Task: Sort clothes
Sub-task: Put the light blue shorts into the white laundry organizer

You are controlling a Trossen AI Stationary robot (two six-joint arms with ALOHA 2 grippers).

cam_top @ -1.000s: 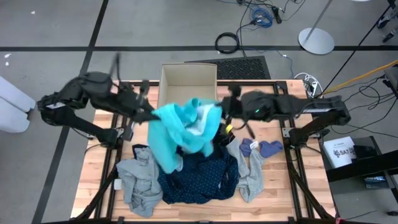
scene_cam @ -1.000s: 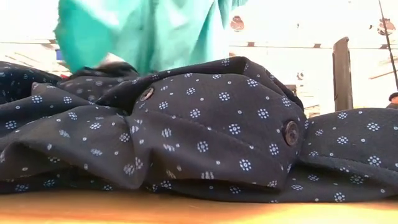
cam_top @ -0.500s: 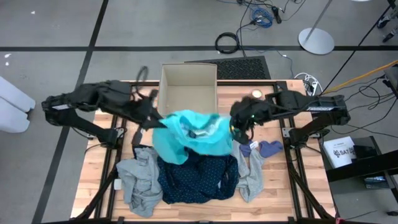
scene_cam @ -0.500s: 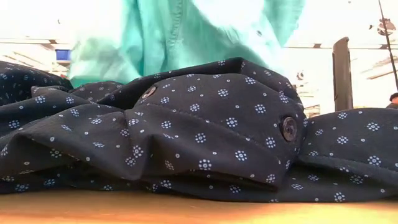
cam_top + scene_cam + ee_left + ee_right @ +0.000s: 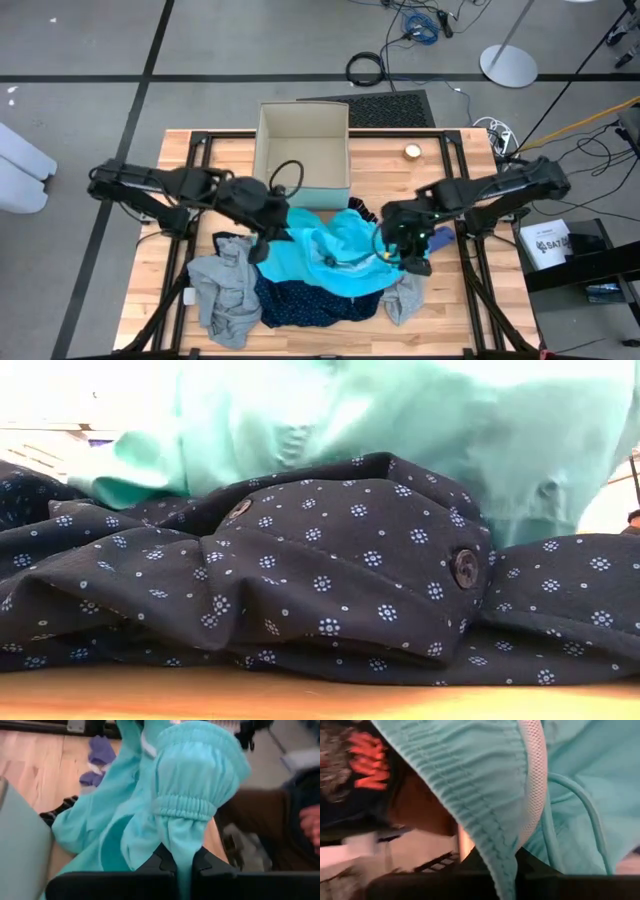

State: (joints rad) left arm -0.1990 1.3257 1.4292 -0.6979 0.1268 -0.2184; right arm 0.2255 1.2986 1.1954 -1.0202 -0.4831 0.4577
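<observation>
Your turquoise garment (image 5: 330, 255) hangs stretched between both arms above the middle of the desk (image 5: 180, 260), draped over the navy dotted shirt (image 5: 320, 300). Your left gripper (image 5: 268, 222) pinches one gathered, elastic edge of it, the cloth squeezed between its pressed-together fingers (image 5: 167, 862). Your right gripper (image 5: 395, 248) clamps the opposite waistband edge the same way. A grey garment (image 5: 225, 290) lies crumpled just beside the navy shirt on the left arm's side; another grey piece (image 5: 403, 297) sits below the right gripper. The beige box (image 5: 300, 150) stands open at the desk's far edge.
</observation>
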